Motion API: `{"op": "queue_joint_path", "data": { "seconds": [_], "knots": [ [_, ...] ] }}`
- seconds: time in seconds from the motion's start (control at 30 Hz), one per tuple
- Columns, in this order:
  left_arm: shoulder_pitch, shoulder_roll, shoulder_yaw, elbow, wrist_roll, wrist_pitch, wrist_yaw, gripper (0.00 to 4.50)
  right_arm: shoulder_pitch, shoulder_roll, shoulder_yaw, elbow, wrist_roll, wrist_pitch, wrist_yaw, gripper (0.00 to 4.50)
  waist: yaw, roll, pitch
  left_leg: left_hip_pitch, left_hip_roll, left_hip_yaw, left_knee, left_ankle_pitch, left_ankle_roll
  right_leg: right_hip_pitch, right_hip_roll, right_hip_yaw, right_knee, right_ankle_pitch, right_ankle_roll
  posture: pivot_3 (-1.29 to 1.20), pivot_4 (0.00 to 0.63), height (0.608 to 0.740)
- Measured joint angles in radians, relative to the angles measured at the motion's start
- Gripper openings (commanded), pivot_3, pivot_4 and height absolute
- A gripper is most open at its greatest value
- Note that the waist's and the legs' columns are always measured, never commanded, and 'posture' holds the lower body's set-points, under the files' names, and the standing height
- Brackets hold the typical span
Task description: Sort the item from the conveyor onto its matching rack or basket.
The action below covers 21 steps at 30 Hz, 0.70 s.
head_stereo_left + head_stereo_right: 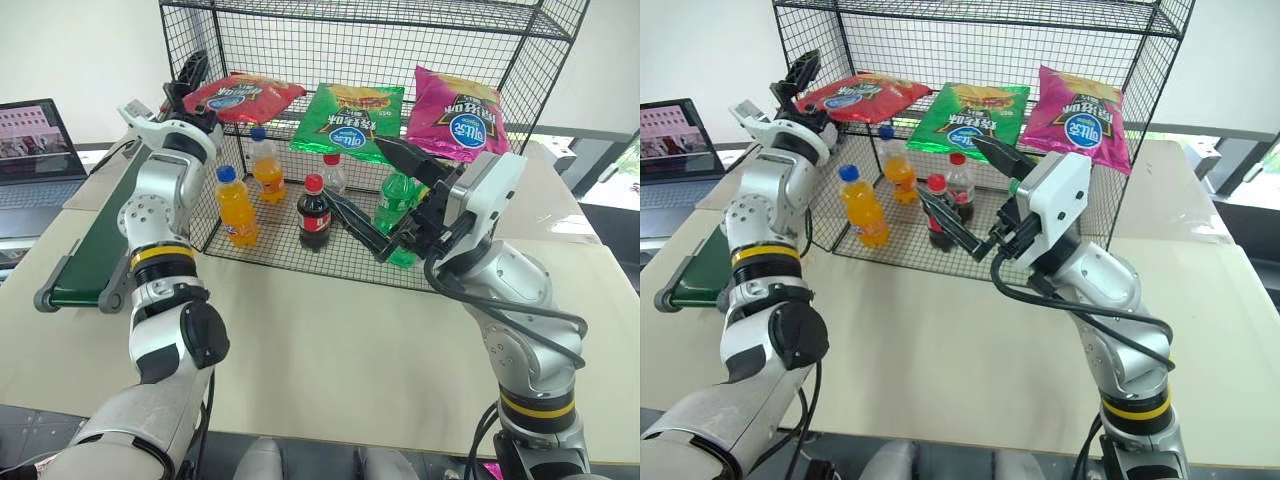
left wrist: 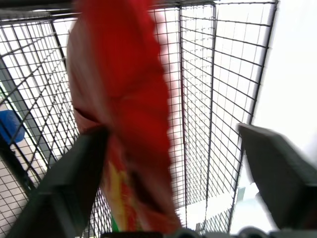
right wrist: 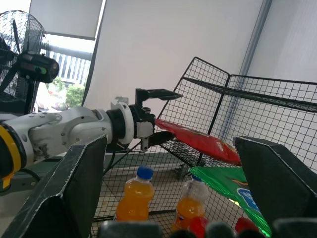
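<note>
Nearest the head camera is the right gripper (image 1: 385, 200), raised over the desk (image 1: 330, 330) in front of the rack (image 1: 380, 30) with its fingers (image 1: 402, 152) spread wide and nothing between them; it plays no part in the placing and sits close to the cola bottle (image 1: 314, 212) and the green bottle (image 1: 398, 200) on the lower shelf. The left gripper (image 1: 183, 85) is up at the rack's left end, and the red chip bag (image 1: 245, 97) lies along the middle shelf beside the green chip bag (image 1: 350, 117) and the magenta chip bag (image 1: 458, 117). In the left wrist view the fingers (image 2: 64, 188) stand well apart, yet the bag's near end hangs between them and seems to brush one of them, so the release looks made but not clean. The main risk, as I judge it, is in pulling that arm back: if the crinkled edge catches on a finger, the bag could be dragged off the shelf edge and drop toward the orange bottles (image 1: 237, 205) or the conveyor (image 1: 95, 240) beside them. The bag's end also seems to overhang the shelf's left edge, so a light nudge might tip it. A straight retreat along the fingers' own line would suit best. The right arm, if swung carelessly, could knock over a bottle.
</note>
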Motion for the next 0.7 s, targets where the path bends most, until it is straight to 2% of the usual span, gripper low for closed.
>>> {"op": "queue_joint_path", "data": {
  "seconds": [0.2, 0.3, 0.33, 0.43, 0.53, 0.6, 0.7],
  "knots": [
    [0.263, -0.006, -0.017, -0.375, -0.112, 0.145, 0.176, 4.49, 0.082, -0.008, 0.009, -0.002, -0.001, 0.000, 0.010, 4.50, 0.002, 0.000, 0.000, 0.000, 0.001, 0.000, 0.000, 0.001, -0.001, 0.000, 0.000, 0.000, 0.001, 0.000, 0.000, 0.00, 0.150, 0.740],
    [0.380, 0.072, -0.065, -0.516, -0.117, 0.220, 0.185, 4.49, 0.131, -0.014, 0.013, -0.002, -0.010, 0.000, 0.009, 4.50, 0.004, 0.000, 0.000, 0.000, 0.000, 0.000, 0.000, 0.001, -0.002, 0.000, 0.000, 0.000, 0.001, 0.000, 0.000, 0.00, 0.150, 0.740],
    [0.430, 0.136, -0.095, -0.566, -0.096, 0.249, 0.162, 4.49, 0.155, -0.017, 0.013, -0.007, -0.014, 0.000, 0.007, 4.50, 0.001, 0.000, 0.000, 0.001, 0.000, 0.000, 0.000, 0.001, -0.002, 0.000, 0.000, 0.000, 0.000, 0.000, 0.000, 0.00, 0.150, 0.740],
    [0.600, 0.332, -0.173, -0.708, 0.031, 0.310, 0.045, 4.49, 0.274, -0.036, -0.001, -0.011, -0.053, 0.000, -0.019, 4.50, -0.003, 0.000, 0.000, 0.003, 0.000, 0.000, -0.003, 0.001, -0.002, 0.000, 0.000, 0.001, 0.000, 0.000, -0.001, 0.00, 0.150, 0.740],
    [0.782, 0.471, -0.282, -0.822, 0.230, 0.286, -0.101, 4.49, 0.380, -0.038, -0.006, -0.010, -0.115, 0.002, -0.066, 4.50, 0.000, 0.001, 0.001, 0.002, 0.000, 0.001, -0.006, 0.002, -0.003, -0.002, -0.001, 0.001, -0.001, 0.000, -0.001, 0.00, 0.150, 0.740],
    [0.892, 0.501, -0.359, -0.873, 0.363, 0.233, -0.175, 4.49, 0.453, -0.031, -0.010, -0.009, -0.157, 0.002, -0.103, 4.50, 0.003, 0.001, 0.000, 0.003, 0.000, 0.001, -0.007, 0.002, -0.004, -0.001, -0.001, 0.001, -0.002, -0.001, -0.001, 0.00, 0.150, 0.740],
    [0.988, 0.494, -0.482, -0.877, 0.557, 0.122, -0.247, 4.49, 0.545, 0.016, -0.014, 0.014, -0.200, -0.001, -0.158, 4.50, 0.003, 0.001, 0.000, 0.001, 0.000, 0.001, -0.006, 0.002, -0.004, -0.003, -0.001, 0.001, -0.002, -0.001, -0.002, 0.00, 0.150, 0.740]
  ]
}}
